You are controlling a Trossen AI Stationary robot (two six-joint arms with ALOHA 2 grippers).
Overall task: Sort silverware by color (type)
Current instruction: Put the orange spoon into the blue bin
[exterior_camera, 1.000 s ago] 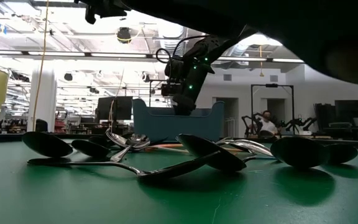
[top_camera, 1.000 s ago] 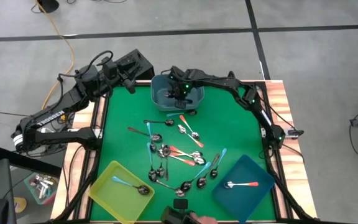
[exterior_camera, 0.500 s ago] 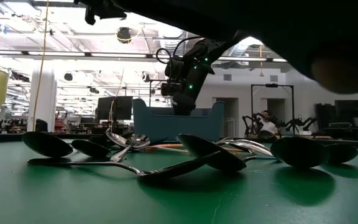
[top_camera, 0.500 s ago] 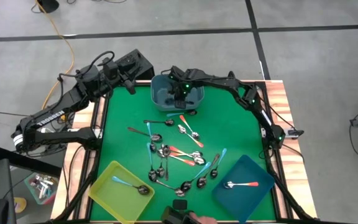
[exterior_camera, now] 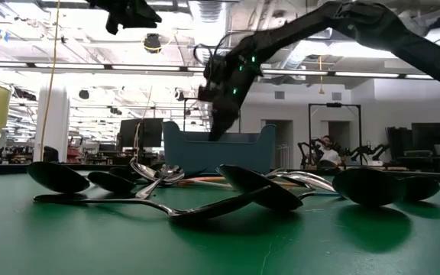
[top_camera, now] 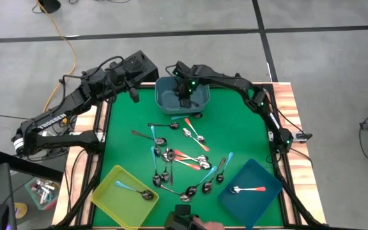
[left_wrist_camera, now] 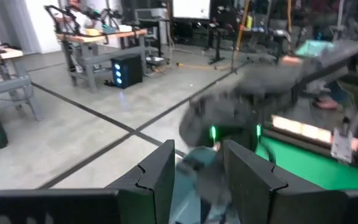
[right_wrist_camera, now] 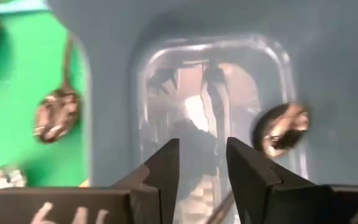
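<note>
- White lettering is seen along the left arm [top_camera: 50, 120] — it reads "TROSSEN".
- The right gripper [right_wrist_camera: 201, 163] is held over the grey-blue bin [top_camera: 166, 102] at the desk's far edge, jaws apart, empty.
- The left gripper [left_wrist_camera: 196, 167] hangs at the far left corner, jaws apart.
- The spoons [top_camera: 177, 156] lie mid-desk.

Two dark, nearly black jointed robot arms. The left arm [top_camera: 62, 115] carries white lettering along its lower link and loose black cables looping near its upper joints. The right arm [top_camera: 260, 105] is slim, with small green indicator lights glowing near its wrist. Each wrist camera shows two dark, flat, angular fingers [right_wrist_camera: 163, 168] with squared tips, and white markings on the body below.
</note>
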